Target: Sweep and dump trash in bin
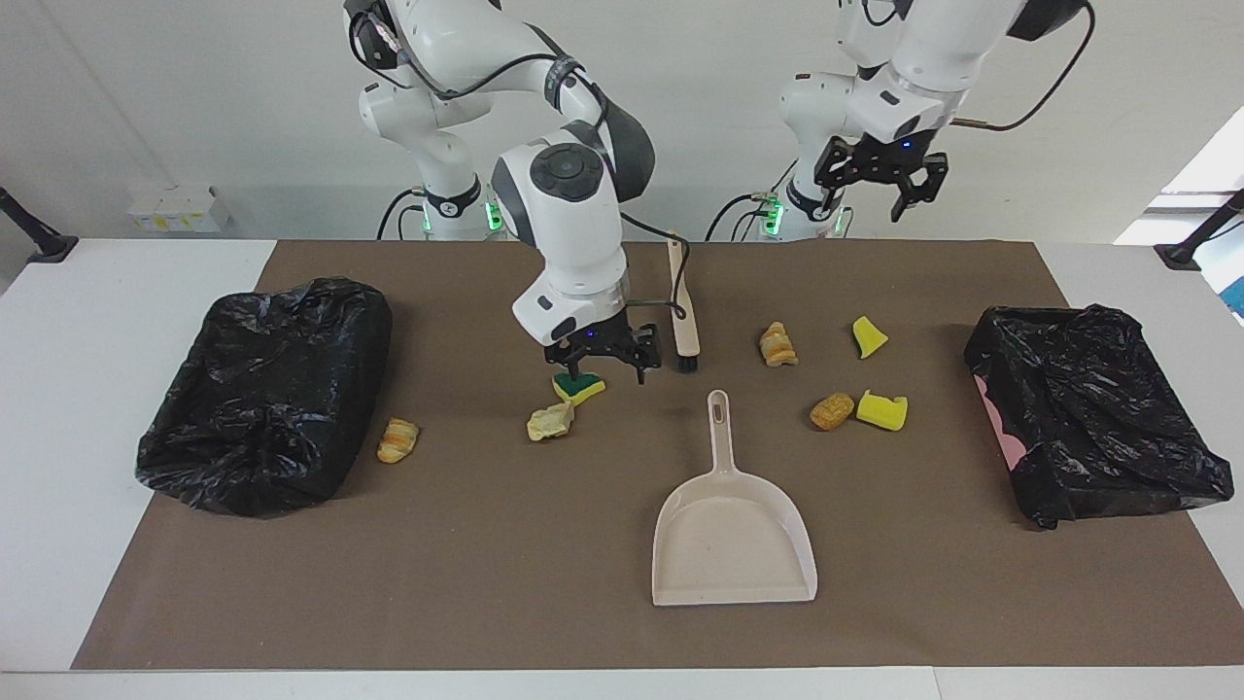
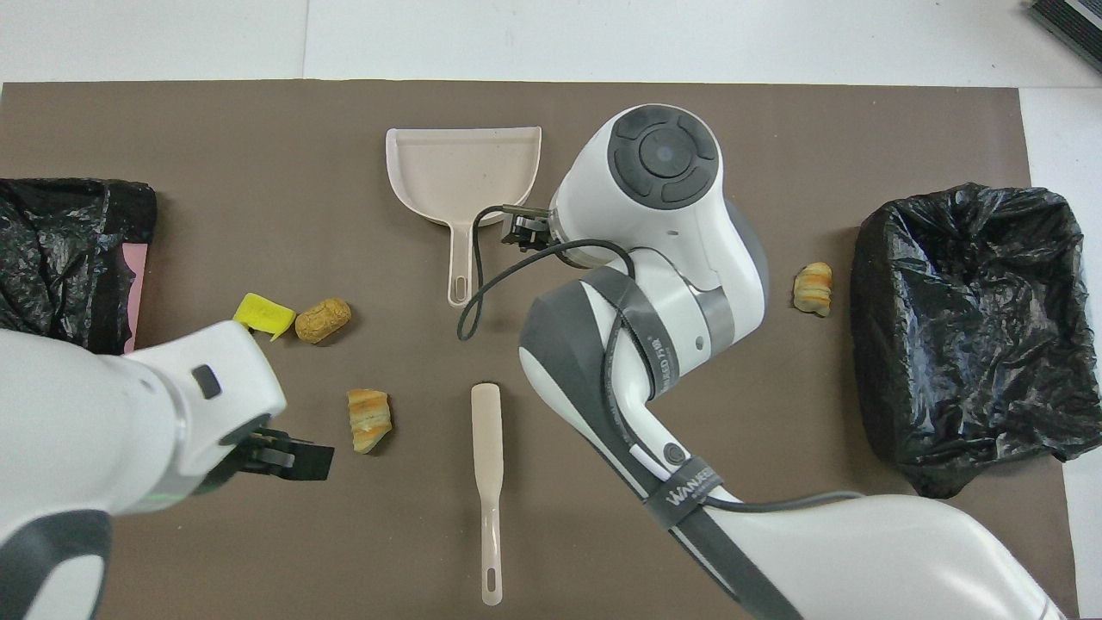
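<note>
- The dustpan [image 1: 734, 530] lies flat on the brown mat of the counter [image 1: 39, 408], its handle pointing toward the robots; every place below is given from it.
- The right tool [image 1: 603, 367] hangs well above the table near the dustpan's handle; the green-and-yellow sponge [image 1: 579, 388] lies nearer to the robots than the dustpan and toward the right arm's end. Its fingers look spread and hold nothing, and they do not touch the sponge.
- The paper wad [image 1: 550, 422] sits just beside that sponge.
- The brush [image 1: 683, 306] lies untouched, nearer to the robots than the dustpan's handle.
- Two yellow sponge chunks [image 1: 881, 409] and two pastry lumps [image 1: 832, 411] lie toward the left arm's end; another pastry lump [image 1: 397, 439] rests beside the black-lined bin [image 1: 267, 389] at the right arm's end.
- The left tool [image 1: 882, 180] moves raised and open, empty.
- Judgement: gathering has barely begun. The next move calls for settling on the sponge or taking up the brush.
</note>
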